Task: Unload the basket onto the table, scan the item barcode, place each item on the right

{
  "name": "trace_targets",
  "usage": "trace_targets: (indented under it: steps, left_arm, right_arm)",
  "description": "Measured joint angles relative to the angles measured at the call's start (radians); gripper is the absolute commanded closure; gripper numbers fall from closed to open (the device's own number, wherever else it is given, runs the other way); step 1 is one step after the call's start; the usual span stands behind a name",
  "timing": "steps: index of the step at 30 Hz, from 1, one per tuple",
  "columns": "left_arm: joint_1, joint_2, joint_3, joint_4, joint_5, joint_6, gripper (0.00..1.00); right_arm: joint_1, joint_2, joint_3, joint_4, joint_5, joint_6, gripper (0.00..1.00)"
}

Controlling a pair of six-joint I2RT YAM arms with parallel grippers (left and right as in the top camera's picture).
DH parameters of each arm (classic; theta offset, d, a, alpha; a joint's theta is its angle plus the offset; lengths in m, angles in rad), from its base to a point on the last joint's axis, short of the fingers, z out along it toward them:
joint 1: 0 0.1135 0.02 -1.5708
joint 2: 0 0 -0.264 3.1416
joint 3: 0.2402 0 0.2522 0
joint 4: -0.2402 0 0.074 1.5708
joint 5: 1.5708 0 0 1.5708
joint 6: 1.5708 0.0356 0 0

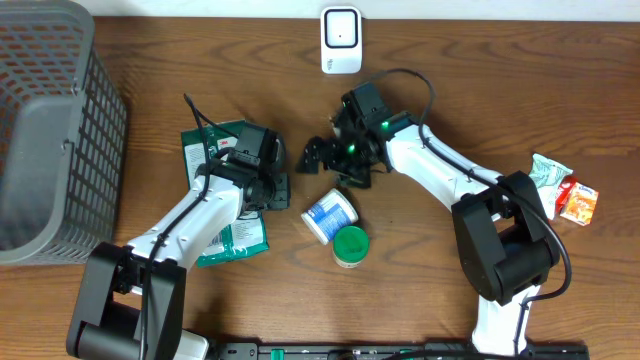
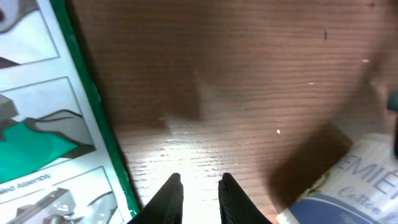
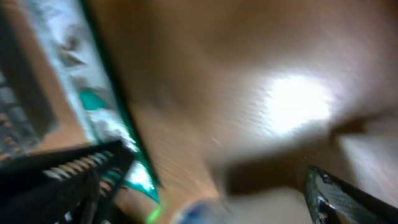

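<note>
A white tub with a blue label [image 1: 329, 214] lies on its side mid-table. It shows at the lower right of the left wrist view [image 2: 357, 186] and as a blue blur in the right wrist view [image 3: 199, 214]. My right gripper [image 1: 335, 168] [image 3: 202, 186] hovers just behind the tub, jaws wide open and holding nothing. My left gripper [image 1: 268, 178] [image 2: 200, 180] is over bare wood between a green-and-white packet [image 1: 225, 190] [image 2: 43, 124] and the tub. Its jaws stand a narrow gap apart with nothing between them. A white scanner [image 1: 341, 40] stands at the back edge. No barcode shows.
A grey mesh basket [image 1: 50, 120] fills the far left. Snack packets, one green-white [image 1: 548, 170] and one orange [image 1: 578, 203], lie at the right beside the right arm's base.
</note>
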Motion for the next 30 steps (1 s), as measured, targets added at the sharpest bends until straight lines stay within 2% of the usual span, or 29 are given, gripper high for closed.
trace_targets:
  steps: [9,13,20,30]
  left_arm:
    - [0.000,0.000,0.000,0.075,-0.015,0.000,0.79]
    - [0.000,0.000,0.000,0.089,-0.015,0.000,0.79]
    - [0.000,0.000,0.000,0.095,-0.015,0.000,0.79]
    - [0.000,0.000,0.000,0.085,-0.015,0.000,0.79]
  right_arm:
    - [-0.138,-0.001,-0.001,-0.292,-0.002,-0.035,0.01]
    - [-0.154,-0.001,-0.002,-0.321,-0.048,-0.056,0.01]
    - [-0.099,-0.001,-0.030,-0.241,-0.101,-0.006,0.01]
    - [-0.015,-0.001,-0.083,0.079,-0.119,0.113,0.01]
